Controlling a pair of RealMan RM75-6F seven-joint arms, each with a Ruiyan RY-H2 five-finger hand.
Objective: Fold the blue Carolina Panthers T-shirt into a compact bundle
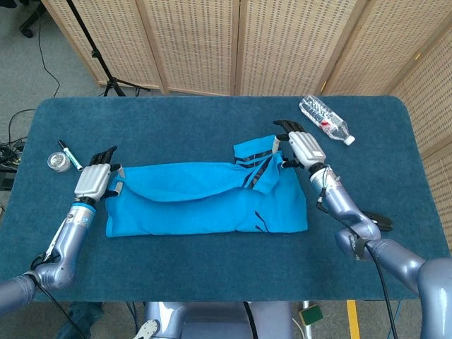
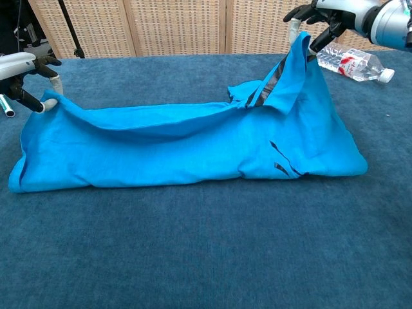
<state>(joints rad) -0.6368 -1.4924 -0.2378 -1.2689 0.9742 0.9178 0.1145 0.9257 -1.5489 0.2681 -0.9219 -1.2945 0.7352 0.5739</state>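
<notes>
Both hands pinch the T-shirt [image 1: 212, 201]: left hand [image 1: 94, 179] one end, right hand [image 1: 302, 147] the other.

My right hand [image 2: 322, 16] pinches a lifted corner of the blue T-shirt [image 2: 187, 151], my left hand [image 2: 22, 74] grips its other end. The shirt lies across the blue worktop [image 2: 206, 257]; a water bottle [image 2: 354, 64] lies behind.
</notes>
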